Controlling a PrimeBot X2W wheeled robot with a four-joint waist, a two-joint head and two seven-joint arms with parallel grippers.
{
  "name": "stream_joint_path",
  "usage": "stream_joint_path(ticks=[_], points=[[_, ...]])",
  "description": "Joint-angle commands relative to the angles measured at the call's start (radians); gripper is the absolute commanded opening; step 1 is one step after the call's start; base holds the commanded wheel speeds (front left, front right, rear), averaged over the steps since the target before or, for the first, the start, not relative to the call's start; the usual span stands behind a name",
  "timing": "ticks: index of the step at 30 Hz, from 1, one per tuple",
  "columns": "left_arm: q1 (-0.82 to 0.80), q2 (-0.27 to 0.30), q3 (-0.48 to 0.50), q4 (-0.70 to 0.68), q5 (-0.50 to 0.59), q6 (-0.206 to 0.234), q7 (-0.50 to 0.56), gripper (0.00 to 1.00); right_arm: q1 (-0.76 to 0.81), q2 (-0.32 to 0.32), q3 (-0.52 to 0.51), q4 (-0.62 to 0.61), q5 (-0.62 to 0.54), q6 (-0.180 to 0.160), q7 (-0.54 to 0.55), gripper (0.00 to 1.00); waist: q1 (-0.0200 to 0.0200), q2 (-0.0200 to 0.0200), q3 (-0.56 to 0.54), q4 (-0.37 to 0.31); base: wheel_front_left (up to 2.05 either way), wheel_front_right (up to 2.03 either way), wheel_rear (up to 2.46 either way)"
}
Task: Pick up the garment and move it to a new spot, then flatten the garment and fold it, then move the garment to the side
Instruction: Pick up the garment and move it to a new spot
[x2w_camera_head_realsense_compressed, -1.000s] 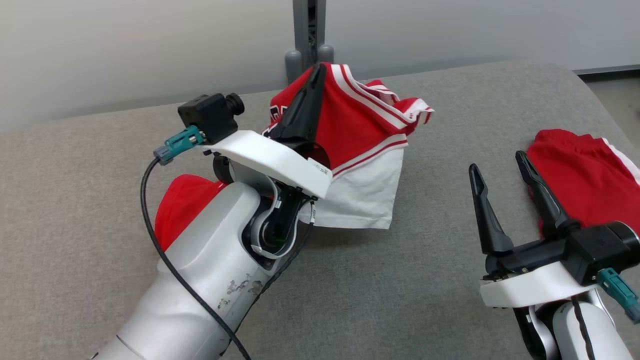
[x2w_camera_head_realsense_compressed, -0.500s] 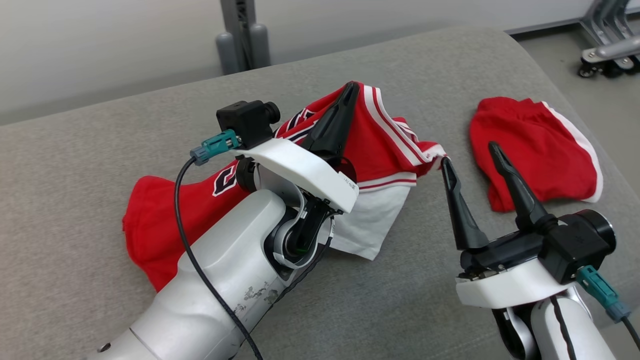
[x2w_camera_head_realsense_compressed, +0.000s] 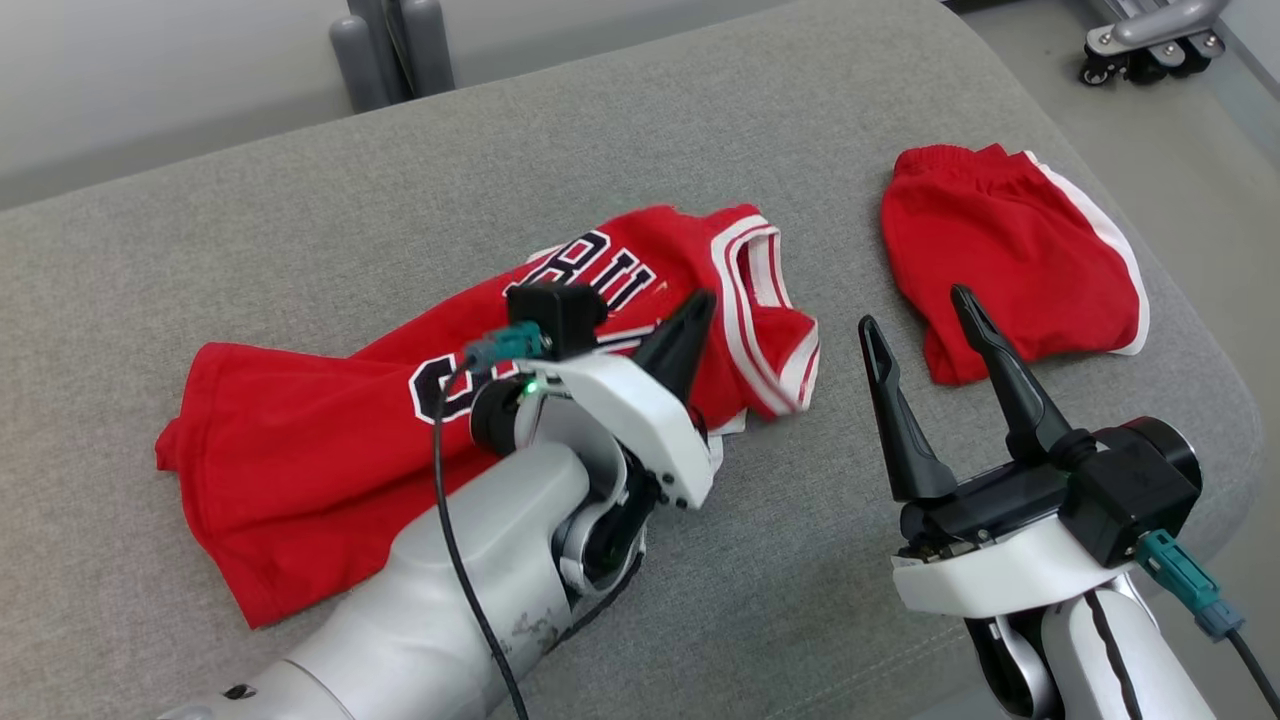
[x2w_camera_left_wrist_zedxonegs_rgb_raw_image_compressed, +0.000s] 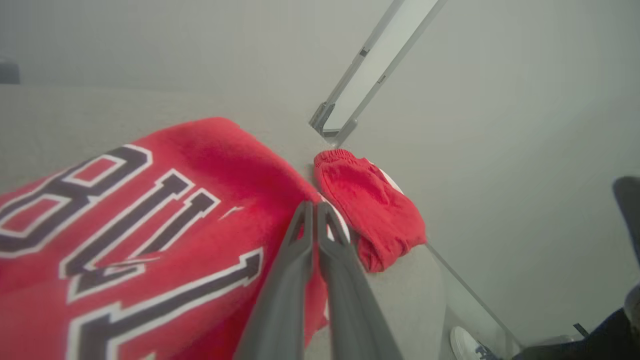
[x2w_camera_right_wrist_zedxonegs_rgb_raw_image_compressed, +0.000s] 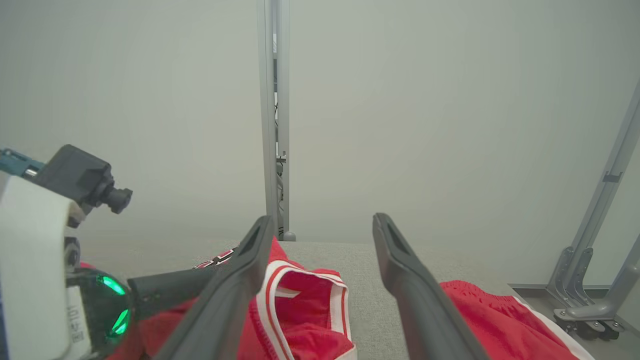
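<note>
A red jersey (x2w_camera_head_realsense_compressed: 330, 430) with dark lettering and white-striped trim lies spread across the grey padded surface (x2w_camera_head_realsense_compressed: 760, 120); it also shows in the left wrist view (x2w_camera_left_wrist_zedxonegs_rgb_raw_image_compressed: 125, 225) and the right wrist view (x2w_camera_right_wrist_zedxonegs_rgb_raw_image_compressed: 300, 320). My left gripper (x2w_camera_head_realsense_compressed: 698, 302) is low over the jersey's right part, by the armhole. Its fingers are pressed together (x2w_camera_left_wrist_zedxonegs_rgb_raw_image_compressed: 314, 205) and seem to pinch the cloth. My right gripper (x2w_camera_head_realsense_compressed: 914, 307) hovers open just right of the jersey, with nothing between its fingers (x2w_camera_right_wrist_zedxonegs_rgb_raw_image_compressed: 322, 220).
Red shorts (x2w_camera_head_realsense_compressed: 1010, 260) with a white side stripe lie to the right, near the surface's rounded edge (x2w_camera_left_wrist_zedxonegs_rgb_raw_image_compressed: 370, 210). A grey post (x2w_camera_head_realsense_compressed: 390, 40) stands behind the surface. A wheeled frame base (x2w_camera_head_realsense_compressed: 1150, 40) is on the floor at far right. A white shoe (x2w_camera_left_wrist_zedxonegs_rgb_raw_image_compressed: 467, 342) shows below the edge.
The head camera has swung. The left gripper has come down, and the jersey it held up in a peak now lies low and spread out. The right gripper stays open.
</note>
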Motion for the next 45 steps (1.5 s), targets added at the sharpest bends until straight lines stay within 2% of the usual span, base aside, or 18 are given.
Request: stream_joint_path(ticks=[1,2,8,12,20,24,28,35,41,45], points=[[-0.015,0.004,-0.046,0.026,-0.024,0.0,0.006,0.96,-0.009,-0.002,0.0,0.004,0.009,0.0,-0.01,1.0,0.0,0.0,0.006,-0.002,0.0,0.0,0.0],[-0.025,0.005,-0.071,0.04,-0.039,0.001,0.006,1.0,-0.011,-0.002,0.0,0.006,0.011,0.0,-0.013,1.0,0.0,0.0,0.008,-0.002,0.0,0.0,0.0],[-0.055,0.005,-0.153,0.086,-0.116,-0.011,0.001,1.0,-0.012,-0.002,-0.01,0.019,0.012,0.0,-0.021,1.0,0.0,0.0,0.008,0.017,0.0,0.0,0.0],[-0.071,0.005,-0.177,0.094,-0.137,-0.025,-0.003,1.0,-0.008,-0.002,-0.026,0.029,0.002,0.0,-0.022,1.0,0.0,0.0,-0.022,0.06,0.0,0.0,0.0],[-0.053,0.004,-0.078,0.084,-0.061,-0.038,-0.003,1.0,0.02,-0.002,-0.059,0.03,-0.01,0.0,-0.001,1.0,0.0,0.0,-0.1,0.155,0.0,0.0,0.0],[-0.023,0.004,0.066,0.072,0.069,-0.041,-0.004,1.0,0.042,-0.002,-0.09,0.019,-0.019,0.0,0.012,1.0,0.0,0.0,-0.144,0.221,0.0,0.0,0.0],[0.031,0.006,0.245,0.03,0.285,-0.031,-0.004,1.0,0.062,-0.009,-0.116,-0.001,-0.026,0.0,0.026,1.0,0.0,0.0,-0.172,0.29,0.0,0.0,0.0],[0.251,0.042,0.545,-0.196,0.649,-0.032,-0.003,1.0,0.095,-0.018,-0.127,-0.015,-0.024,0.0,0.034,1.0,0.0,0.0,-0.209,0.369,0.0,0.0,0.0],[0.485,0.035,0.714,-0.388,0.838,-0.071,-0.004,1.0,0.12,-0.022,-0.131,-0.014,-0.02,0.0,0.026,1.0,0.0,0.0,-0.229,0.389,0.0,0.0,0.0],[0.61,0.018,0.763,-0.472,0.938,-0.109,-0.004,1.0,0.138,-0.021,-0.133,-0.017,-0.019,0.0,0.017,1.0,0.0,0.0,-0.234,0.389,0.0,0.0,0.0]])
